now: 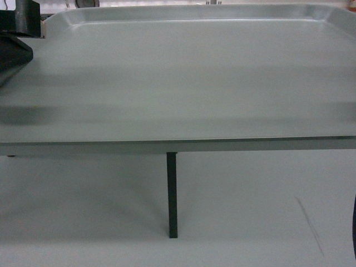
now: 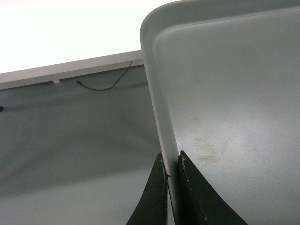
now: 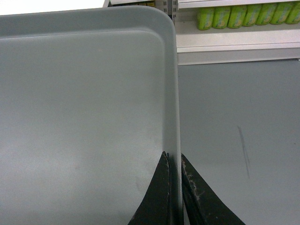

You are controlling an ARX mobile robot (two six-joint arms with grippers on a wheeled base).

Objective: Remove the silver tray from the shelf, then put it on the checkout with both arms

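While each end effector clamps a short-side rim, left [image 2: 172, 171] and right [image 3: 174, 164], the silver tray [image 1: 183, 83] spans crosswise between them, level, equally near both.

A smooth grey floor [image 3: 234, 140] is seen, marked by a thin dark streak [image 3: 243, 150]. Along its far edge a white store shelving unit [image 3: 234, 44] is stocked with a row of lime-green bottles [image 3: 234, 15]. A thin black cable [image 2: 105, 82] is left lying below a white ledge [image 2: 70, 68].
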